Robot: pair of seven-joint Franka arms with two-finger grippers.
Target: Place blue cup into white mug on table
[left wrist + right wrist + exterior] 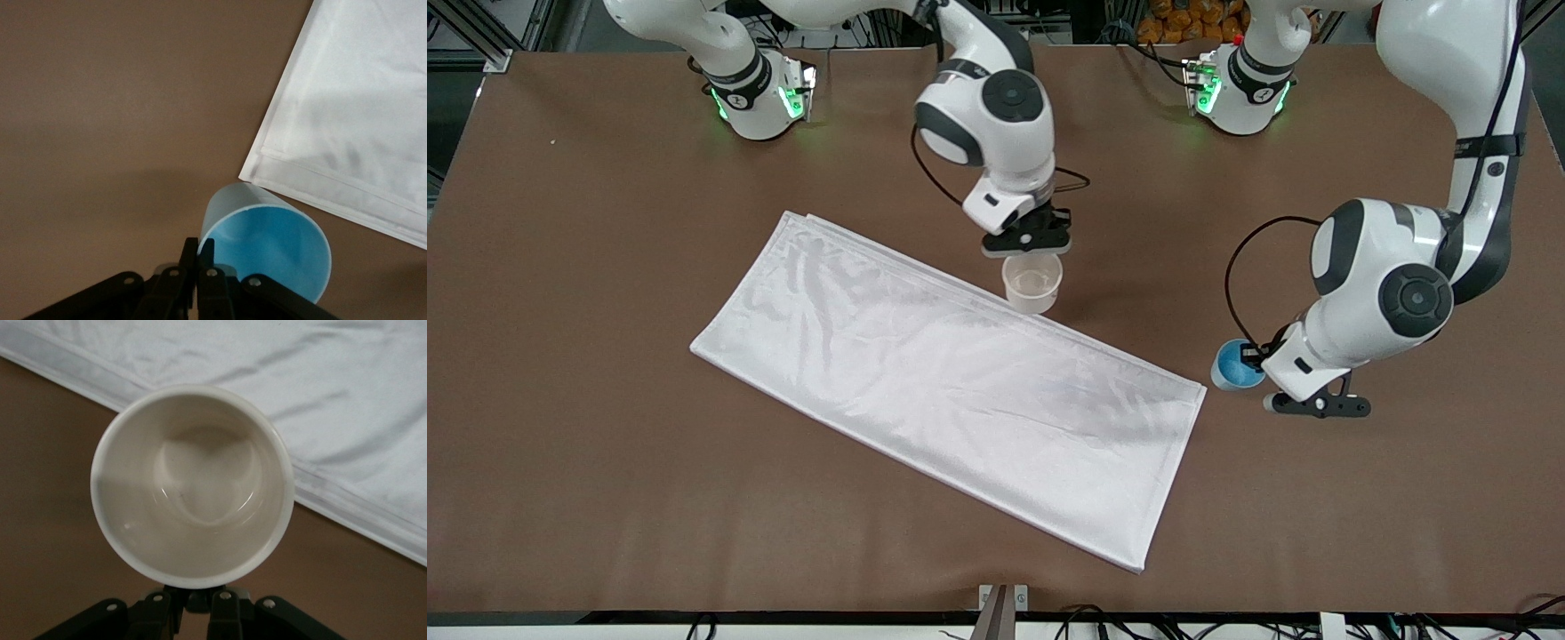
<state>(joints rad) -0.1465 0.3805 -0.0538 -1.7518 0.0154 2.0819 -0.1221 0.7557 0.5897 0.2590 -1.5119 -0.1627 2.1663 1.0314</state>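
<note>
front view: high, facing both arm bases, takes in the whole worktop [605, 498]
left wrist view: close, looking down past its claw [198, 257]
right wrist view: close, straight down
shared: white cloth [951, 382] edge appears in all three

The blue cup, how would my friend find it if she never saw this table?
Find the big white cloth on the brown table, then its corner toward the left arm's end. The blue cup is beside that corner, pinched by the left gripper. It is the only blue thing.
</note>
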